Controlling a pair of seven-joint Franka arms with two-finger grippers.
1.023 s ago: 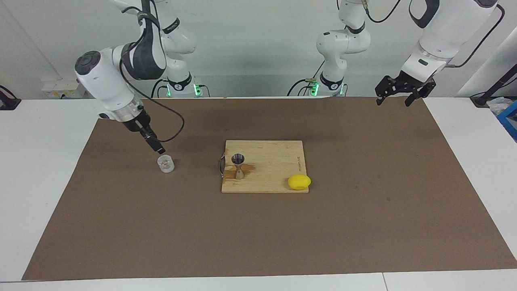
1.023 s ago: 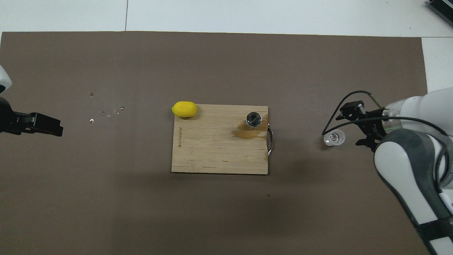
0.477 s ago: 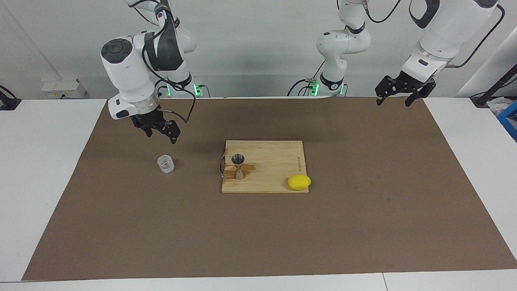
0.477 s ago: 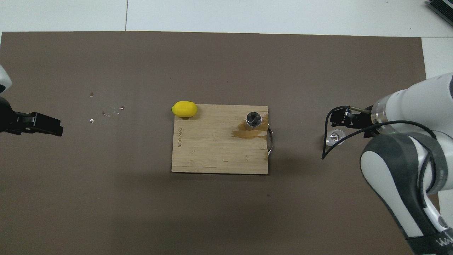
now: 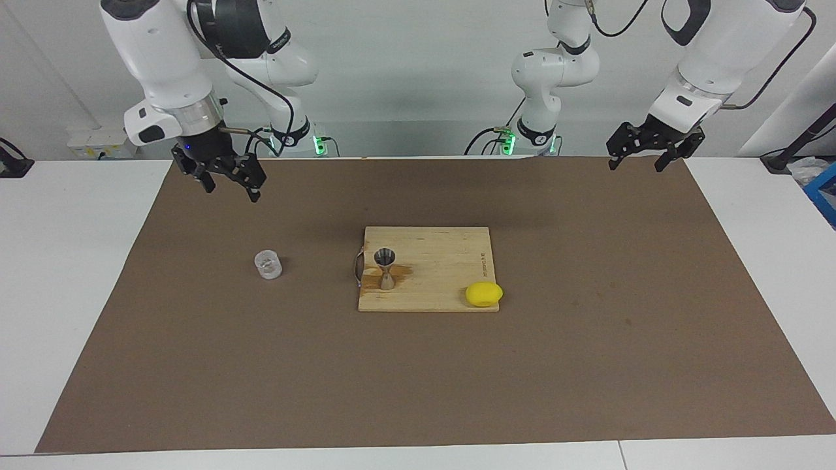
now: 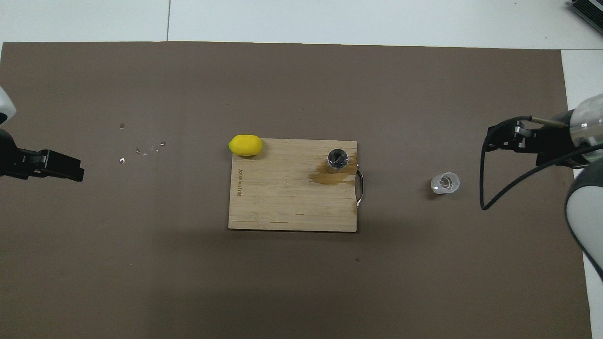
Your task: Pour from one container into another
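The clear glass cup stands upright on the brown mat toward the right arm's end; it also shows in the overhead view. The steel jigger stands upright on the wooden cutting board, at the end with the metal handle. My right gripper is open and empty, raised over the mat, well clear of the cup. My left gripper is open and empty and waits over the mat's edge at the left arm's end.
A yellow lemon lies at the board's corner farther from the robots. A wet stain marks the board beside the jigger. A few small droplets lie on the mat toward the left arm's end.
My right gripper has risen back toward its base. The cup stays upright on the mat. The left arm has not moved.
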